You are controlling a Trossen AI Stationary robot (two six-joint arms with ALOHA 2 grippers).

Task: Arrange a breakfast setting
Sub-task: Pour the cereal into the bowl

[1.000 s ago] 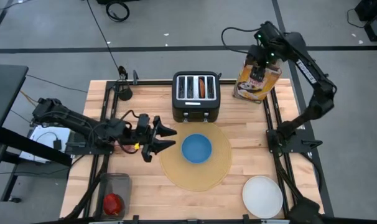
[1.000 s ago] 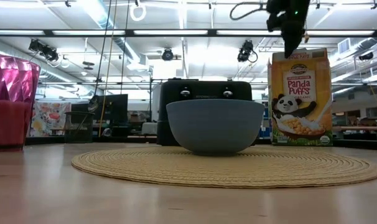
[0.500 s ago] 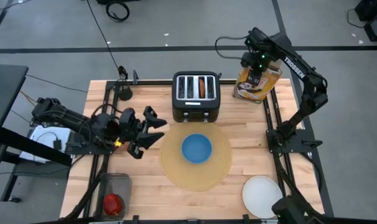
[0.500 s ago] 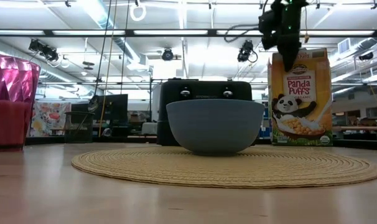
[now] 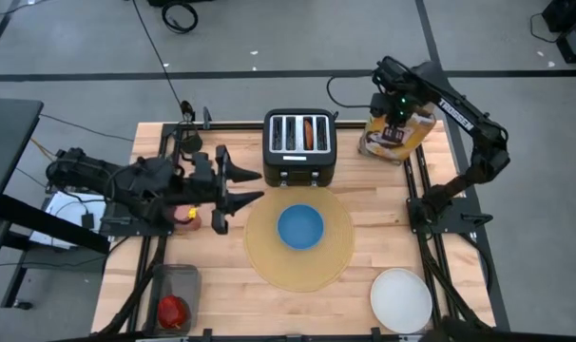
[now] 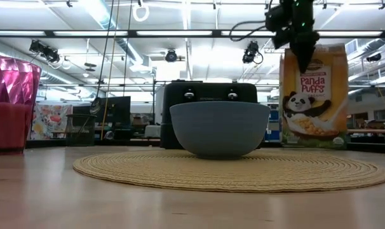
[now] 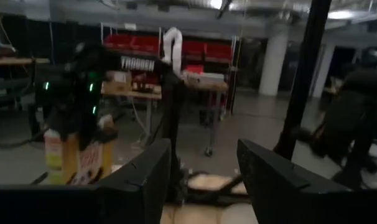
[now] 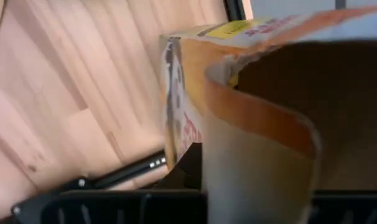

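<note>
The right pincer (image 5: 394,116) is at the far right corner of the bench (image 5: 221,285), clenched on the open top edge of the cereal box (image 5: 394,133). In the low view the box (image 6: 313,95) is tilted, with the pincer (image 6: 302,57) entering from above. The right wrist view shows the box wall (image 8: 238,143) directly against that arm's fingers.

The left pincer (image 5: 239,188) is over the left half of the bench, just beside the left edge of the tan placemat (image 5: 269,256), with its fingers spread apart and grasping nothing. In the left wrist view the two dark fingers (image 7: 145,180) stand separated.

The blue bowl (image 5: 299,226) sits upright at the centre of the placemat, near the left pincer but apart from it and well apart from the right pincer. A black toaster (image 5: 299,145) stands just behind the placemat, between the two pincers.

The white plate (image 5: 401,300) lies at the near right corner of the bench. The pink cup (image 5: 174,296) stands under the left arm; in the low view it (image 6: 11,105) is at the left edge. A small red item (image 5: 185,218) lies in a clear bin at the near left corner; its identity cannot be determined.
</note>
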